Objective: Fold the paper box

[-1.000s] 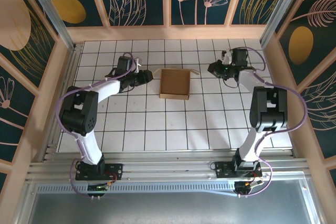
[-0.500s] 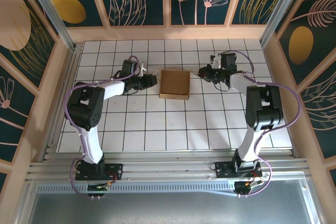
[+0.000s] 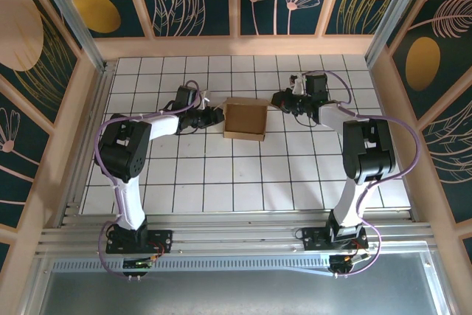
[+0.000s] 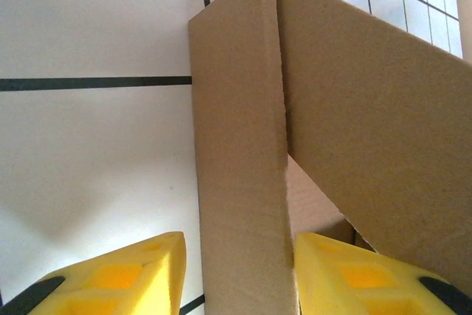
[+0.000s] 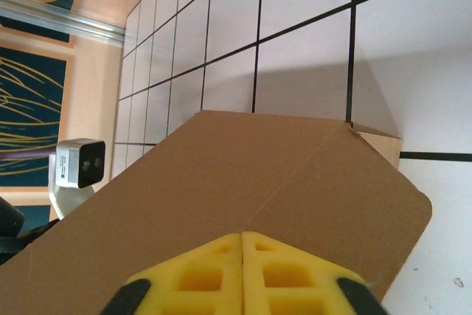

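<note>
White tiled table [image 3: 221,175] | brown cardboard paper box [image 3: 245,118] | left gripper [image 3: 217,114] parted astride wall [image 4: 236,145] | right gripper [image 3: 276,99] closed

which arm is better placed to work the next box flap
Left, likely: the left gripper stands open astride a wall of the paper box, ready to pinch. The right gripper is shut with nothing between its pads.

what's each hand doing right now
left hand: open, straddling a wall of the paper box
right hand: closed, gripping nothing

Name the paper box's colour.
The paper box is plain brown, clearest in the left wrist view.
</note>
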### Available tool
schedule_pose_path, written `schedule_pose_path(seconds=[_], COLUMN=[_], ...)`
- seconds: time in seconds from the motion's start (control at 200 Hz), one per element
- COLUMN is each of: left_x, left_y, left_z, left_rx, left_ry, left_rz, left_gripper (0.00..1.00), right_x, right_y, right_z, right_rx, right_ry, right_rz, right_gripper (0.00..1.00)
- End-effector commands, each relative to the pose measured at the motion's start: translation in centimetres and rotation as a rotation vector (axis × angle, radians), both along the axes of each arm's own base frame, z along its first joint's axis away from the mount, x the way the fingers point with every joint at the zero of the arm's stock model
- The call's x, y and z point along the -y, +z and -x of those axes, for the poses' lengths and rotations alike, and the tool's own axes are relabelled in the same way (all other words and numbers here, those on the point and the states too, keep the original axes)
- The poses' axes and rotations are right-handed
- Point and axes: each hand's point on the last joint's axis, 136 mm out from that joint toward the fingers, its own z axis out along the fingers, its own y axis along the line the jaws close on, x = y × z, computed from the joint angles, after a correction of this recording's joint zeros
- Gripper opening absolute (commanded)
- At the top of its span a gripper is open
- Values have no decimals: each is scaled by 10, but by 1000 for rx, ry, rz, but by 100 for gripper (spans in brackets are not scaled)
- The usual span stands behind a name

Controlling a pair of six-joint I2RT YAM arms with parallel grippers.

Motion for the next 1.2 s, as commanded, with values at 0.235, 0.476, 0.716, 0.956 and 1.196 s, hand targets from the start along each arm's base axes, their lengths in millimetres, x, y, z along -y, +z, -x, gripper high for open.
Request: schedule_pose_path(seconds=[0.235, 0.476, 0.716, 0.956, 1.196], left_x=[-8, -29, -41, -31, -26], left_y=[8, 22, 62, 31, 18], left_z=[-12, -11, -12, 2, 6], left_rx=[54, 105, 198, 110, 81], left_ry=[6, 85, 129, 61, 25], left_rz=[-110, -176, -144, -118, -96], left_gripper=[43, 52, 58, 59, 59], right_x=[133, 87, 39, 24, 11], right_y=[48, 63, 17, 18, 19], right_z=[15, 101, 82, 49, 32], right_rx=[387, 1079, 1072, 1099, 1144], right_ry=[-168, 111, 360, 352, 371], right_rz=[396, 739, 888, 861, 812], right_gripper=[46, 70, 69, 56, 47])
